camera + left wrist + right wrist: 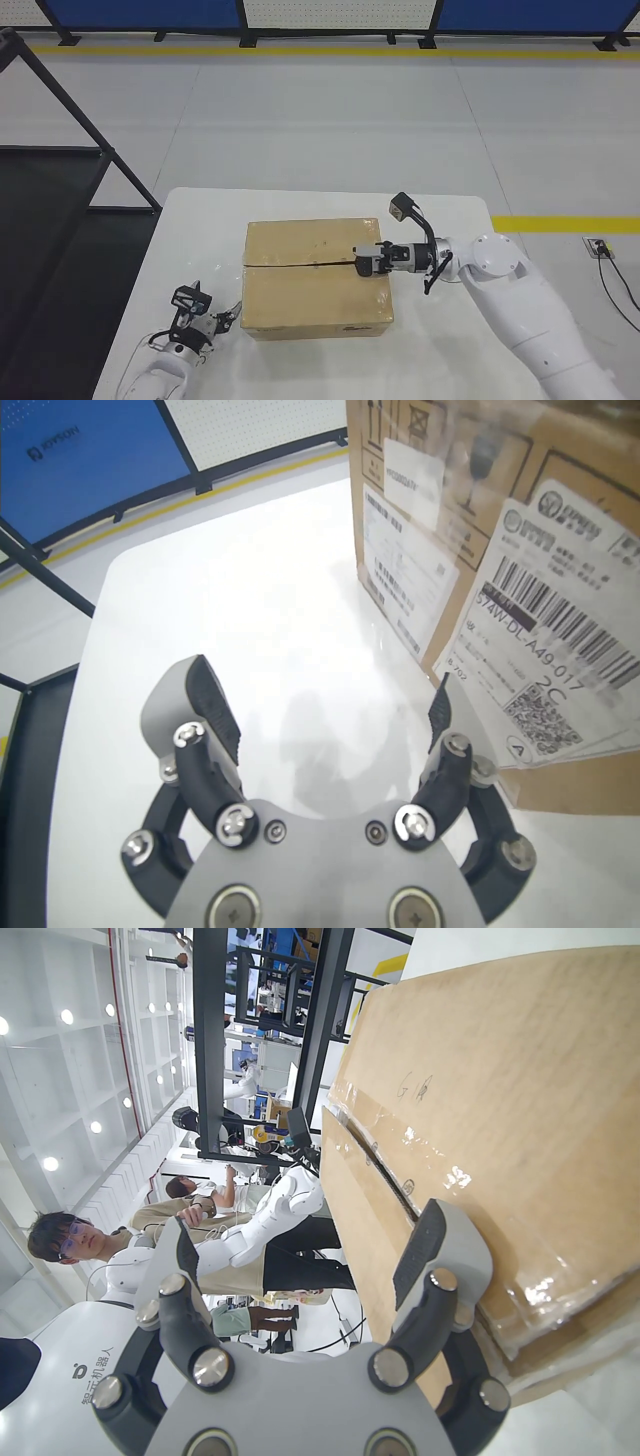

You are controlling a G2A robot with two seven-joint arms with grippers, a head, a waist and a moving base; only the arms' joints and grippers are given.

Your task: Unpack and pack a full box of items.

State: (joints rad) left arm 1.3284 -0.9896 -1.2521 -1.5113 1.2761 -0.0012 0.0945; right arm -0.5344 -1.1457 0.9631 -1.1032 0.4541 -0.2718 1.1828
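A closed brown cardboard box (313,274) stands in the middle of the white table (440,350), its two top flaps meeting at a taped seam (385,1173). My right gripper (362,262) is at the right end of that seam, turned sideways and open; one finger (425,1253) lies against the box top (500,1103) beside the seam, the other is up in the air above the box. My left gripper (205,325) sits low at the table's front left, open and empty, just off the box's labelled side (545,625).
White shipping labels (400,565) cover the box's left side. A black metal frame (70,160) stands off the table's left edge. Bare table lies left of the box and at the front right.
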